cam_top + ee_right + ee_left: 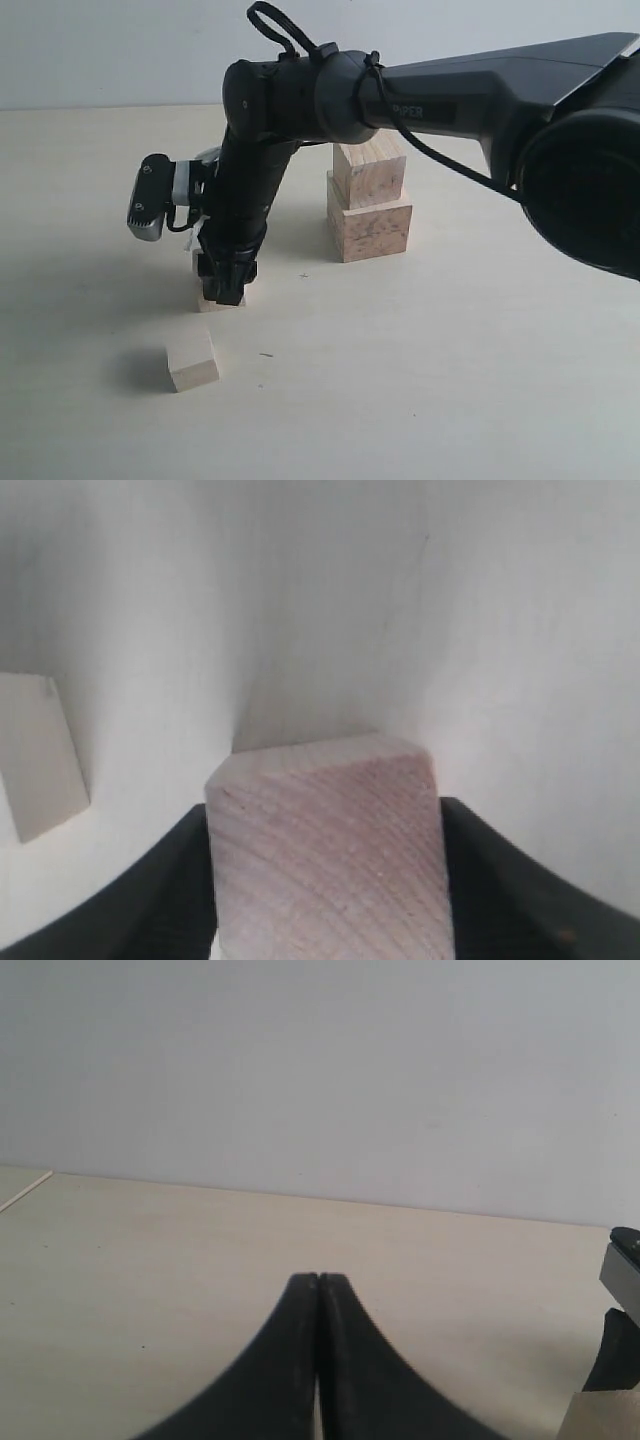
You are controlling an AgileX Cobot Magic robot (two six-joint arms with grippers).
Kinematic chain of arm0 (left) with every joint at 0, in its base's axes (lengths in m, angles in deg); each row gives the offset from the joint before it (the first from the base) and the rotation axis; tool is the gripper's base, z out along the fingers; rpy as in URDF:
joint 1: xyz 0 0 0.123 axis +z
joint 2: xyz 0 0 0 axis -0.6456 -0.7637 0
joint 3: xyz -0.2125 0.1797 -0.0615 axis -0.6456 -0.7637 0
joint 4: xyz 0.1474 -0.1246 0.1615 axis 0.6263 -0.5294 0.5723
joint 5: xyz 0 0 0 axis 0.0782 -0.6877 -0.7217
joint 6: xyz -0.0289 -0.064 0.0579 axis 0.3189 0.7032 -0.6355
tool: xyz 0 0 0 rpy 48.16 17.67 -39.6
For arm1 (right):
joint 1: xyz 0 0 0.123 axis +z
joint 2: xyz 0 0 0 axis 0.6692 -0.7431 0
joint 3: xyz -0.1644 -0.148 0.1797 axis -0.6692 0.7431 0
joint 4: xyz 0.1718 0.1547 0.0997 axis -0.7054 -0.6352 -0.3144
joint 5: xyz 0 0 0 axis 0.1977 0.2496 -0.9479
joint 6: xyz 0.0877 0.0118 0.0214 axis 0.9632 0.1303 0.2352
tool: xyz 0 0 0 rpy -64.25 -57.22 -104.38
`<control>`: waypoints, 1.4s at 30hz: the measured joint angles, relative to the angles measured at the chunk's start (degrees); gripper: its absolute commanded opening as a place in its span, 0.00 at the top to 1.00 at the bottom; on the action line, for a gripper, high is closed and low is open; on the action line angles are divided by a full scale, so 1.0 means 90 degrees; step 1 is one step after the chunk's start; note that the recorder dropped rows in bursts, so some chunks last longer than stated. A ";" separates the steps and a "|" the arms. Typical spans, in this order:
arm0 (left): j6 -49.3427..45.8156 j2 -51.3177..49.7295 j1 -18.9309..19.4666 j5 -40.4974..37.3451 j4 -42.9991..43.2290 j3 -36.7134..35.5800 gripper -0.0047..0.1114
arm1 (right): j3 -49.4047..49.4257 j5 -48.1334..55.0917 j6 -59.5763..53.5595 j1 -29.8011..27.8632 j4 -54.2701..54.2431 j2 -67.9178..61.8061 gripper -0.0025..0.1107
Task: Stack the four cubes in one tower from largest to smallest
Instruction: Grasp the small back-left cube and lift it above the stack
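Two of the four cubes form a short stack: the largest, mottled cube (370,230) sits on the table with the striped second cube (370,170) on top. A small pale cube (208,304) (325,860) rests on the table to their left. My right gripper (222,288) (325,815) points down over it, and both fingers press against its sides. Another small cube (192,360) (40,750) lies loose nearer the front. My left gripper (318,1280) hovers over bare table, shut and holding nothing.
The right arm (420,95) reaches across from the right, passing just in front of the stack's upper cube. Its grey wrist camera (148,198) juts out to the left. A dark part of that arm (622,1300) shows at the edge of the left wrist view.
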 measured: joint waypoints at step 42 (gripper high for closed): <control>0.0000 0.0000 0.0000 0.0000 0.0000 0.0000 0.96 | 0.0000 0.1400 0.7107 -0.1535 0.1555 0.2982 0.98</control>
